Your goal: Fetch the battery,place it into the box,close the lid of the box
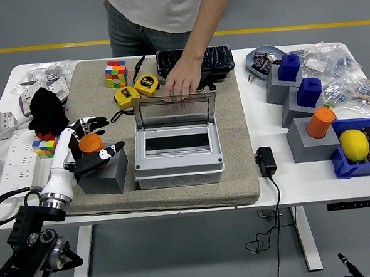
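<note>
An orange cylindrical battery (91, 144) stands on a grey block (104, 170) at the mat's left. My left hand (88, 144) has its fingers (91, 123) curled behind the battery and its thumb in front, closing on it. The grey box (179, 167) sits at the mat's middle, open, with its clear lid (174, 109) standing upright. A person's hand (182, 85) rests on the lid's top edge. Of my right arm only a dark tip (345, 264) shows at the bottom right, below the table.
Two yellow tape measures (138, 88), a colour cube (116, 73) and a black case (195, 61) lie behind the box. A power adapter (265, 161) lies to its right. Grey blocks with blue (289, 67) and orange caps (321, 121) and a blue bin with a lemon (354, 144) stand at the right.
</note>
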`<action>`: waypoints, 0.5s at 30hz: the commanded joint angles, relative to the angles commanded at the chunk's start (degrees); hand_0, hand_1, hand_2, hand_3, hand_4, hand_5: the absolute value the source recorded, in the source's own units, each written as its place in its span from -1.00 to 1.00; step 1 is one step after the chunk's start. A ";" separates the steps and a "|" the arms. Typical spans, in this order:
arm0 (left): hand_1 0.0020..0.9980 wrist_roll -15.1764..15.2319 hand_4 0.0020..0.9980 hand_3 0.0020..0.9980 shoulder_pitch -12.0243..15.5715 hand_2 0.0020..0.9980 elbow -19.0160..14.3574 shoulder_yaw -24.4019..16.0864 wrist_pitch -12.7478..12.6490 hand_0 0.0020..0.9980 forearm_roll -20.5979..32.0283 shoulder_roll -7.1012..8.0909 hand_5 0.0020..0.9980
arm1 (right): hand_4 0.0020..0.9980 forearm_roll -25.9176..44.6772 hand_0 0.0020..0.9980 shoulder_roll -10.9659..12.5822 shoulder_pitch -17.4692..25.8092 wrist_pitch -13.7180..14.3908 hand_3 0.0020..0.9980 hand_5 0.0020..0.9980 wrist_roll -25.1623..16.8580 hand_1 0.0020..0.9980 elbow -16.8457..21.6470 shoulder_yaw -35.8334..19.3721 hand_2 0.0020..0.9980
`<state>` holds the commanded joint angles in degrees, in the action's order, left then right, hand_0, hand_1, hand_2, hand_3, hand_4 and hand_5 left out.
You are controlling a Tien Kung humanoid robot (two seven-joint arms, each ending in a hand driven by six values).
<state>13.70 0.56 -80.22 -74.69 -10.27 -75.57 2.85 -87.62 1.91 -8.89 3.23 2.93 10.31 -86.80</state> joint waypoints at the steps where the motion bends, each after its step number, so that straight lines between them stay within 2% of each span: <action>1: 0.34 0.03 1.00 -0.07 -0.08 0.04 0.14 0.12 0.00 0.20 0.08 -0.03 -1.00 | 1.00 0.03 0.95 0.02 -0.04 -0.01 0.58 1.00 0.01 0.64 0.00 0.04 0.51; 13: 0.33 0.37 1.00 -0.08 -0.42 0.01 1.90 1.36 -0.35 0.17 0.99 0.04 -1.00 | 1.00 -0.20 0.95 0.40 -0.05 -0.03 0.58 1.00 0.11 0.64 0.00 0.15 0.52; 15: 0.36 0.40 1.00 -0.02 -0.40 0.04 2.16 1.50 -0.44 0.17 1.07 0.10 -1.00 | 1.00 -0.30 0.95 0.44 -0.05 -0.03 0.58 1.00 0.11 0.64 0.00 0.06 0.51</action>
<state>14.10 0.16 -78.05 -73.20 -10.70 -74.51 2.95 -87.92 2.34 -8.94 3.20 3.04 10.31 -86.74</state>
